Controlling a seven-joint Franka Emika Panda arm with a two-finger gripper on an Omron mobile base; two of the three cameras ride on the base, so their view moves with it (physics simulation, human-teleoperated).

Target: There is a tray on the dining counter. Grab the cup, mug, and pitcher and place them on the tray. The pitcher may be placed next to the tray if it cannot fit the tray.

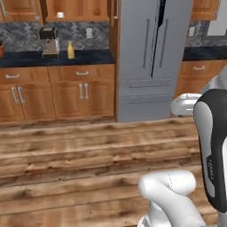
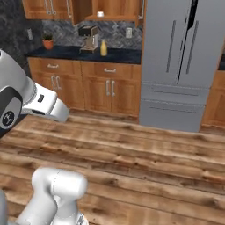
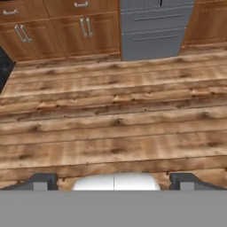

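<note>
On the far black counter (image 1: 26, 57) I see a coffee machine (image 1: 49, 41), then the mustard-yellow pitcher (image 1: 70, 50) just right of it, then the grey fridge (image 1: 150, 57). My gripper (image 3: 113, 184) hangs over plank floor (image 3: 111, 124), jaws spread wide, holding nothing.

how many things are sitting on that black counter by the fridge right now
3 in the right base view: a potted plant at the left end, a coffee machine mid-counter, and the mustard-yellow pitcher just right of it. Others may sit beyond the frame.
</note>
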